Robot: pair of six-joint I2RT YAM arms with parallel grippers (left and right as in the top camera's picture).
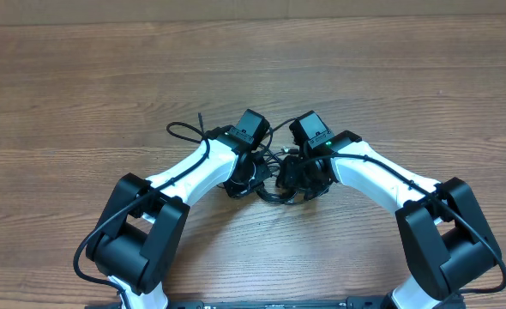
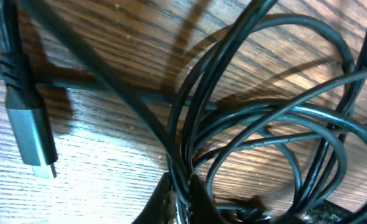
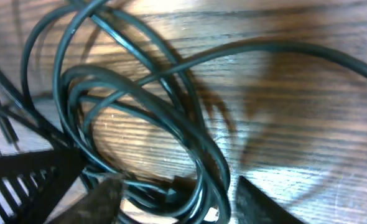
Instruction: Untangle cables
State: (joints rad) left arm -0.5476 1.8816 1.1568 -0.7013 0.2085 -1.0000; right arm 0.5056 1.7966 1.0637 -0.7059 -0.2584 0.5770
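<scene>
The table (image 1: pixel 81 77) carries the cables (image 1: pixel 268 196) as one knot at the centre of the overhead view, between both arms. The long axis of the coils is judged to run left to right, bridging the two pincers.

Left gripper (image 2: pixel 178 204): closed, pinching several strands at bottom centre of its wrist view, with the loops fanning up and right from it.

Right gripper (image 3: pixel 182 202): fingers apart, with the coil bundle lying between them unclamped.

Both sit about equally near. A loose plug (image 2: pixel 33 138) lies at left, clear of the knot.
</scene>
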